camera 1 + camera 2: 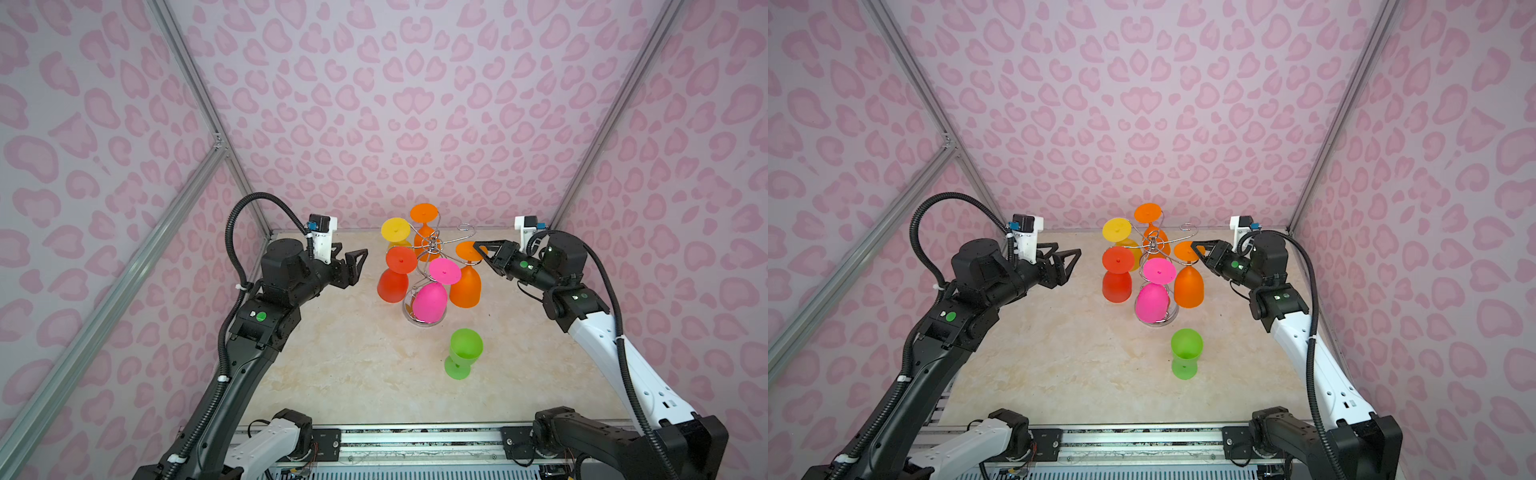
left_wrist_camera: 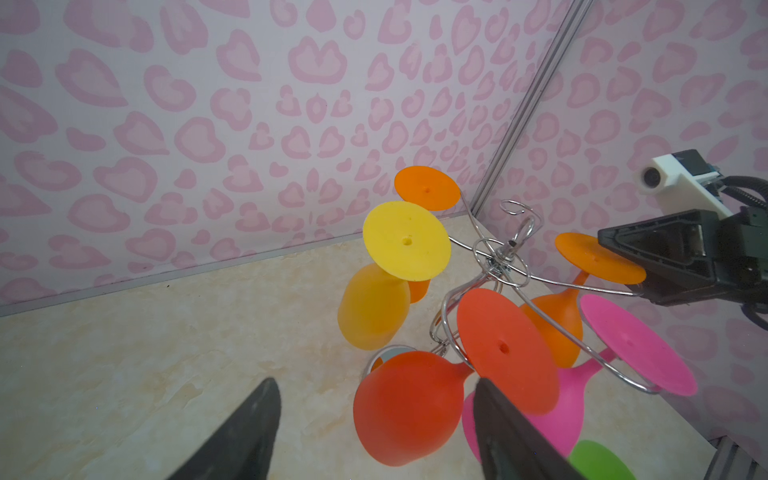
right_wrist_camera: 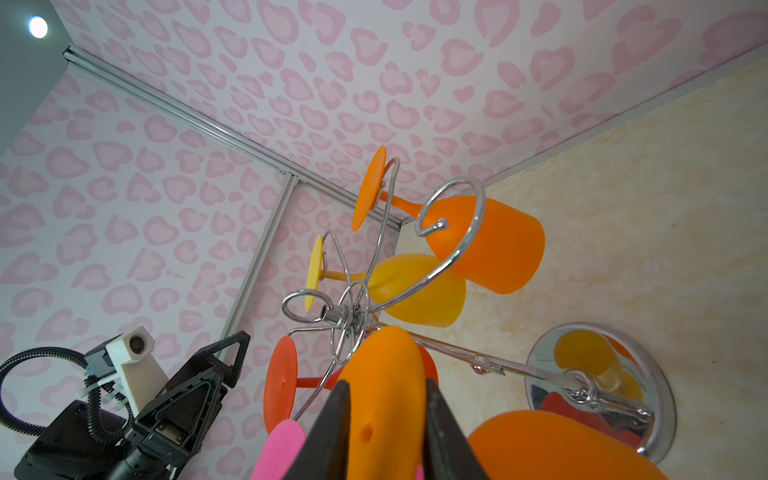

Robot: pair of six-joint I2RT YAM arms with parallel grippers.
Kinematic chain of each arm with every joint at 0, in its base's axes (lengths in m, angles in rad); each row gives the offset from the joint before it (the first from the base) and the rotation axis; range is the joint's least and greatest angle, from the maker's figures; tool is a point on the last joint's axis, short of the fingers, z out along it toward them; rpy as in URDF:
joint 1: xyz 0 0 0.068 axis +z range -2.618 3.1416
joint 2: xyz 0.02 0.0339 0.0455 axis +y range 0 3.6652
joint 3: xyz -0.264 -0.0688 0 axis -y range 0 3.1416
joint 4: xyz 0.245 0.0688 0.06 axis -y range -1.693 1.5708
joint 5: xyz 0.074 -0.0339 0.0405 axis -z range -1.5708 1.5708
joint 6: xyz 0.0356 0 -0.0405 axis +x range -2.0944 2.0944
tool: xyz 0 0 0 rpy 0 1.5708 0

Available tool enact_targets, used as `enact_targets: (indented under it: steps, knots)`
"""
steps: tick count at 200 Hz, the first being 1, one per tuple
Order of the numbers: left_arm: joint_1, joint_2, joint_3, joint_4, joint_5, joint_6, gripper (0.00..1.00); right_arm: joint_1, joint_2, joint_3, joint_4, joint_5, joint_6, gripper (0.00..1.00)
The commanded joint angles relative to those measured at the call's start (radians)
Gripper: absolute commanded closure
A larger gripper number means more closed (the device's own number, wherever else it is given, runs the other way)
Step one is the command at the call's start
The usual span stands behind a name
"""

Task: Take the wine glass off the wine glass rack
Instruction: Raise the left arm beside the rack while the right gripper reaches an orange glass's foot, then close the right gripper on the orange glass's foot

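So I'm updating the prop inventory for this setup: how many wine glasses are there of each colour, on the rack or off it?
orange: 2 (back orange glass, right orange glass)
yellow glass: 1
red glass: 1
pink glass: 1
green glass: 1
Total: 6, five hanging on the wine glass rack, the green one upright on the table.

Orange wine glass [image 1: 466, 289] hangs inverted on chrome wine glass rack [image 1: 433, 247].

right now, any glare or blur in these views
Right wrist view: a lamp flares in a corner, and the base of the wine glass rack throws mirror reflections. Left wrist view: the left gripper looks soft up close. Both top views: even light, no glare.
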Motion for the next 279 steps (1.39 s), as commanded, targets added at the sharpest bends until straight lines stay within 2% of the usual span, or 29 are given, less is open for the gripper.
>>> enact_targets:
  steps: [1,40,180,279]
  knots:
    - [0.002,0.004,-0.003,0.03,0.008,0.0,0.25,0.002,-0.002,-0.009,0.023,0.001,0.011,0.75]
    - [0.003,0.008,-0.002,0.025,0.008,0.003,0.25,0.0,-0.002,-0.01,0.04,-0.004,0.029,0.84]
    - [0.003,0.018,-0.014,0.019,0.025,0.006,0.26,-0.033,-0.022,-0.036,0.201,-0.087,0.176,0.99]
    - [0.003,0.027,-0.009,0.015,0.033,0.014,0.26,-0.062,-0.069,-0.059,0.199,-0.132,0.211,1.0]
